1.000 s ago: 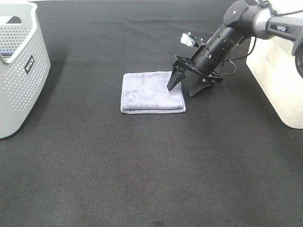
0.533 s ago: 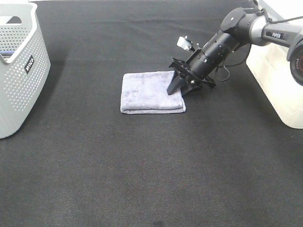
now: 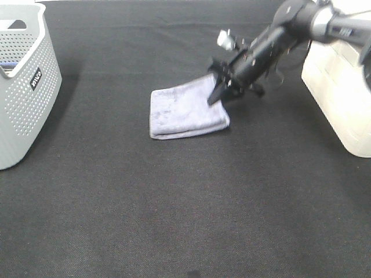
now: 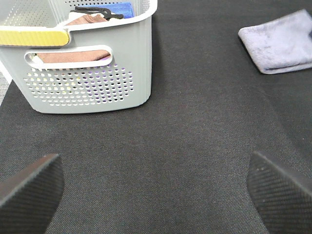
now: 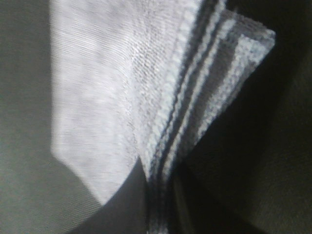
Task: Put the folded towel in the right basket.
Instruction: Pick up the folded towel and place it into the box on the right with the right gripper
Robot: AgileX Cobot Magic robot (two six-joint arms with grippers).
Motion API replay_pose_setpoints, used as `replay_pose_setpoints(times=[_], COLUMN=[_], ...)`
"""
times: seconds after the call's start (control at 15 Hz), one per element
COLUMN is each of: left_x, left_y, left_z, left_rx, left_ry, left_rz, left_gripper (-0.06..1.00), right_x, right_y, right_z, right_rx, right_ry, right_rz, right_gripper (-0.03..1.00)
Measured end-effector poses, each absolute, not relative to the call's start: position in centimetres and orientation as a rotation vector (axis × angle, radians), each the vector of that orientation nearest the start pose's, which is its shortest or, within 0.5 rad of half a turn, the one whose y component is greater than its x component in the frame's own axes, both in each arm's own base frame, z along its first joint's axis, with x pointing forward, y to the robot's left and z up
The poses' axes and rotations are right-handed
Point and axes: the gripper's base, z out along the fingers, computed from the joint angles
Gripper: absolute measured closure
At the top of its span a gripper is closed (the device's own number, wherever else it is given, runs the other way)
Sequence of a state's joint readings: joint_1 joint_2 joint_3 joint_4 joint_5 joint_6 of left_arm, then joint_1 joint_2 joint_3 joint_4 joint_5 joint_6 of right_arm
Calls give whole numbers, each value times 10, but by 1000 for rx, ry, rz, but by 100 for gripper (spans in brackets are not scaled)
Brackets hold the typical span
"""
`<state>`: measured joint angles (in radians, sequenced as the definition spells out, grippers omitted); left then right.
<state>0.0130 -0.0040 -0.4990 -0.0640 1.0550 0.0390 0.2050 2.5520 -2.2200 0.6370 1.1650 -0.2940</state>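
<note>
A folded grey-lilac towel (image 3: 182,109) lies on the black table. My right gripper (image 3: 219,94) is shut on the towel's right edge and lifts that edge off the table, while the left part still rests down. The right wrist view shows the towel's layered edge (image 5: 195,92) pinched between the dark fingers (image 5: 126,204). The towel also shows in the left wrist view (image 4: 280,43). The cream right basket (image 3: 342,87) stands at the right edge. My left gripper (image 4: 156,187) is open, low over bare table, far from the towel.
A grey perforated basket (image 3: 23,87) stands at the far left, holding brown and blue cloths (image 4: 85,22). The black cloth covers the whole table.
My right gripper closed on the towel's right edge and rose, lifting that edge and dragging the towel slightly. The left arm has not moved.
</note>
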Motion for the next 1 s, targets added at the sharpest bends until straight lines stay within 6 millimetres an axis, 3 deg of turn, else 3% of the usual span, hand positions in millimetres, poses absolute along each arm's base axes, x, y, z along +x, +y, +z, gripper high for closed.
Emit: replay_pose_setpoints(times=[0.27,0.47,0.73,0.87,1.0], left_x=[-5,-5,-5,-5,-5], left_y=[-5,-5,-5,-5,-5], left_z=[278,278,278,278,278], left_rx=[29,29,29,29,29], left_ry=[2034,2034,2034,2034,2034], left_rz=[-44,-44,-44,-44,-44], left_gripper=[-2,-2,-2,-2,-2], right_x=[493,477,438,423,419], right_y=[152,142,118,104,97], right_z=[218,279,370,398,406], right_rx=[-501,-567,-579,-539,-516], right_ry=[2638,2550,2427,2394,2381], right_rz=[818,673,396,258,225], right_gripper=[90,90,90,90,90])
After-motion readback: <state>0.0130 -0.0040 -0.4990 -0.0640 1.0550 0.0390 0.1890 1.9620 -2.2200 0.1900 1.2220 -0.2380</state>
